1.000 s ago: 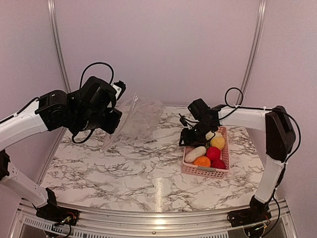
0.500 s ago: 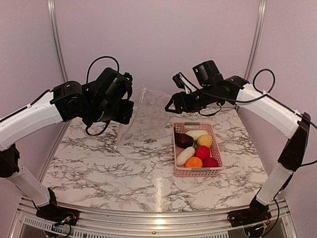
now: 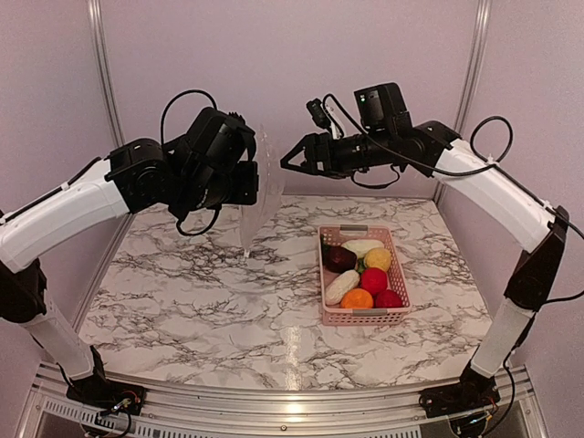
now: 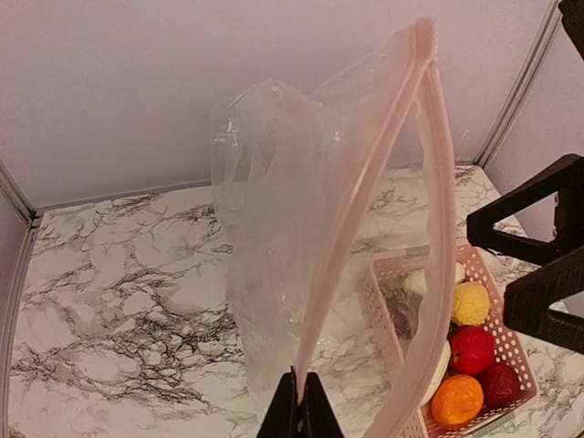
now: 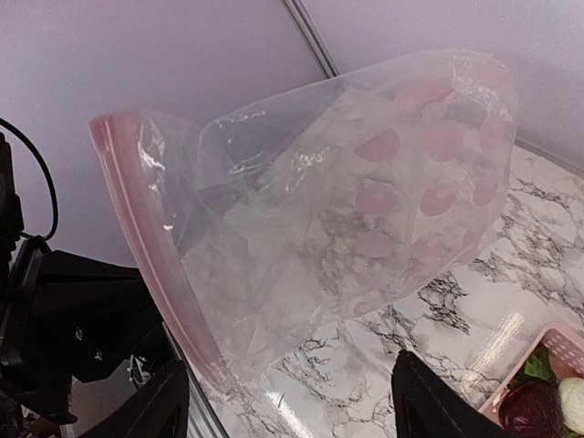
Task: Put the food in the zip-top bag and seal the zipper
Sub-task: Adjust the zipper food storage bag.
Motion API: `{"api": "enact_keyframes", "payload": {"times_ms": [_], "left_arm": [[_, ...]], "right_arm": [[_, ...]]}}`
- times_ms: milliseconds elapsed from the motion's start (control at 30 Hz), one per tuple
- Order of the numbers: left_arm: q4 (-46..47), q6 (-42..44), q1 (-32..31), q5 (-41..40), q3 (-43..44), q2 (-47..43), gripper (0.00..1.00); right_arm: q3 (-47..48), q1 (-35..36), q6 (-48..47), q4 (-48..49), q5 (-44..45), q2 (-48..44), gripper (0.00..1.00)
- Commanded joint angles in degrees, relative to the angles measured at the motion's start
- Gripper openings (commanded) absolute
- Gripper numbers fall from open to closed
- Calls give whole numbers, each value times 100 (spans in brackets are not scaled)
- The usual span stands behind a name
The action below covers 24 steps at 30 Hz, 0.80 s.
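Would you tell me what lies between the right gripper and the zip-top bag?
Nothing; the top view shows a bare gap between the right gripper and the zip-top bag.

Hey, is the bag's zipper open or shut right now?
Open. The two pink strips of the zipper spread apart below the top corner; the left gripper pinches one.

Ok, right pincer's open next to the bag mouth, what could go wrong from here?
The left pincer grips the zip-top bag at one spot on its zipper, so a tug may pull it free. The mouth gapes only narrowly, so the open right pincer may pinch both lips together.
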Motion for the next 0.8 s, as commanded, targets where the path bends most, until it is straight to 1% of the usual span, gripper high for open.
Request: {"api": "enact_keyframes", "payload": {"times_ms": [0, 300, 467, 533, 567, 667, 733, 767], "left_arm": [[774, 272, 20, 310, -173, -22, 0], [1170, 389, 20, 465, -234, 97, 0], [1226, 381, 20, 531, -167, 150, 0], [1236, 381, 20, 522, -156, 153, 0], [1240, 388, 20, 529, -156, 155, 0], [1234, 383, 20, 471, -154, 151, 0], [1196, 337, 20, 377, -156, 148, 0], [1153, 290, 20, 251, -156, 149, 0]], "right_arm": [[323, 90, 31, 12, -41, 185, 74], [658, 122, -58, 28, 9, 411, 76], [1014, 152, -108, -256, 389, 634, 76], [1256, 218, -162, -463, 703, 757, 76], [1376, 244, -170, -572, 866, 822, 74], [1544, 260, -70, -823, 1228, 935, 64], [1548, 262, -2, -880, 1247, 988, 54], [1550, 261, 25, -890, 1221, 1014, 45]]}}
